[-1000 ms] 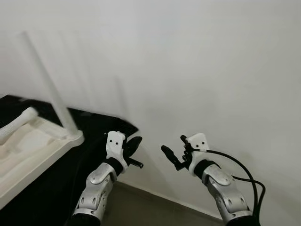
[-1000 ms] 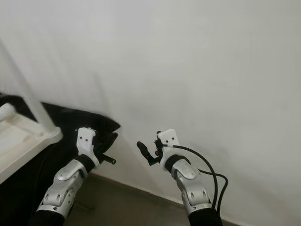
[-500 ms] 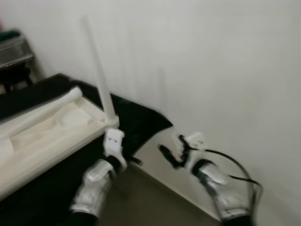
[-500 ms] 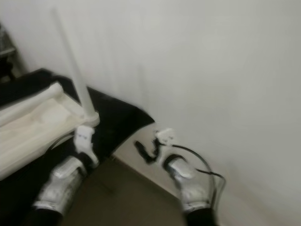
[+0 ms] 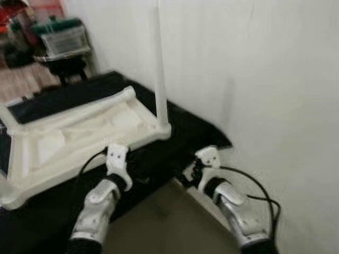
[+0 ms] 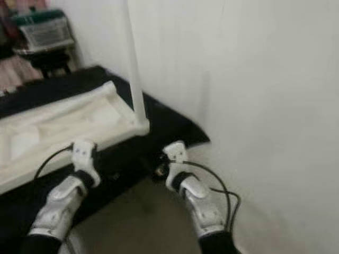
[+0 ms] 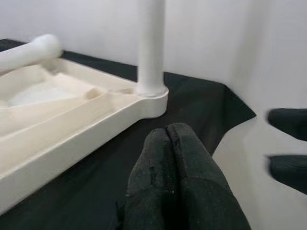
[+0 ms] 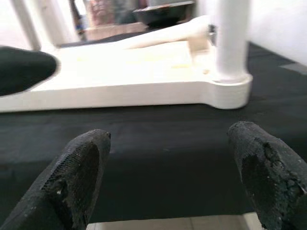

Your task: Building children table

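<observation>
White tabletop (image 5: 79,132) lies upside down on the black cloth (image 5: 196,132) just ahead of your left gripper (image 7: 168,139), fingers pressed together; its upright leg (image 5: 160,63) stands beyond your right gripper (image 8: 168,158), fingers spread wide.

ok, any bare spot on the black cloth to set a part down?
Yes: the strip of black cloth between the upside-down white tabletop and the wall, past the upright leg. Also the near edge before the left gripper and right gripper. The tabletop crowds the middle.
</observation>
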Robot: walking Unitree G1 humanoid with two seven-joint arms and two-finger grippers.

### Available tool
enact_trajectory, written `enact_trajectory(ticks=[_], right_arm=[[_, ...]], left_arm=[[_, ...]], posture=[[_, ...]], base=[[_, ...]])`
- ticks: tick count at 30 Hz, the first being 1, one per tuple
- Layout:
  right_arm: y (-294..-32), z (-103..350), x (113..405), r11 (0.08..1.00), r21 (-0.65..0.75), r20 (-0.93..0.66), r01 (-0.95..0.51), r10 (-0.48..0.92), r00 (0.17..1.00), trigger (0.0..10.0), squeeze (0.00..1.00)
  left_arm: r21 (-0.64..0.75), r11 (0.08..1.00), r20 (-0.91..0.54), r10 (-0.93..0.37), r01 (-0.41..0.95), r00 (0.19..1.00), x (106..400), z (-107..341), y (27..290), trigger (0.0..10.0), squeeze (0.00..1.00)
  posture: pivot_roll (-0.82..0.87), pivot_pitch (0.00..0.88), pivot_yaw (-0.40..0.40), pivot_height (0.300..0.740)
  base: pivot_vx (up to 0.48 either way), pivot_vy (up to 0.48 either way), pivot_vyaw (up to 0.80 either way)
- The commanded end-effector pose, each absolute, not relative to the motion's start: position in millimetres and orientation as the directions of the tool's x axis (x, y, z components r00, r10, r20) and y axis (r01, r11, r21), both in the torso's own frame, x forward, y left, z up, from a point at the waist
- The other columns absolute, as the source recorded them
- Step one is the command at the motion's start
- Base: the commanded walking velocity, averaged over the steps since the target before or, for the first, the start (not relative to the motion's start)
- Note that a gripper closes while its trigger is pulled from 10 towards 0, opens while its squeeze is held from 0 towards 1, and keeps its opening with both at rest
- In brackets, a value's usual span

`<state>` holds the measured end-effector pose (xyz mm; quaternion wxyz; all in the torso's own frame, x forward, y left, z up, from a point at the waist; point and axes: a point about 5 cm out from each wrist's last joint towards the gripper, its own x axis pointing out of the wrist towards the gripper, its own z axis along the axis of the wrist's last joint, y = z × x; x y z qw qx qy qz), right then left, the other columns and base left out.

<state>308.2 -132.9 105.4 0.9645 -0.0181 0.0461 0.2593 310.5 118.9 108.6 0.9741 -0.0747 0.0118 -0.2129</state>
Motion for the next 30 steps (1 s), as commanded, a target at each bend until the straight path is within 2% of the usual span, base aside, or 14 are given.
enact_trajectory(ticks=[1,16,27,30], right_arm=[[-129.6,104.4,307.4,0.863,0.005,-0.1,-0.506,0.504,0.858,10.0,0.0],[-130.8,105.9,308.1,0.865,0.016,-0.09,-0.502,0.501,0.861,10.0,0.0],[-131.7,109.3,307.1,0.867,0.032,-0.06,-0.497,0.498,0.865,10.0,0.0],[-131.7,109.4,306.6,0.867,0.031,-0.059,-0.498,0.499,0.865,10.0,0.0]], left_arm=[[-0.146,0.903,0.0,-0.409,0.405,0.912,309.9,107.1,123.2,10.0,0.0],[-0.146,0.901,0.001,-0.412,0.408,0.911,309.8,107.7,122.9,10.0,0.0],[-0.143,0.902,0.001,-0.412,0.408,0.911,308.9,108.0,123.2,10.0,0.0],[-0.149,0.897,0.002,-0.42,0.415,0.908,308.3,107.8,122.7,10.0,0.0]], posture=[[-0.16,0.0,0.048,0.74],[-0.15,0.0,0.044,0.74],[-0.15,0.0,0.041,0.74],[-0.15,0.0,0.042,0.74]], base=[[0.0,0.0,0.8],[0.0,0.0,0.78],[0.0,0.0,0.0],[0.0,-0.472,0.0]])
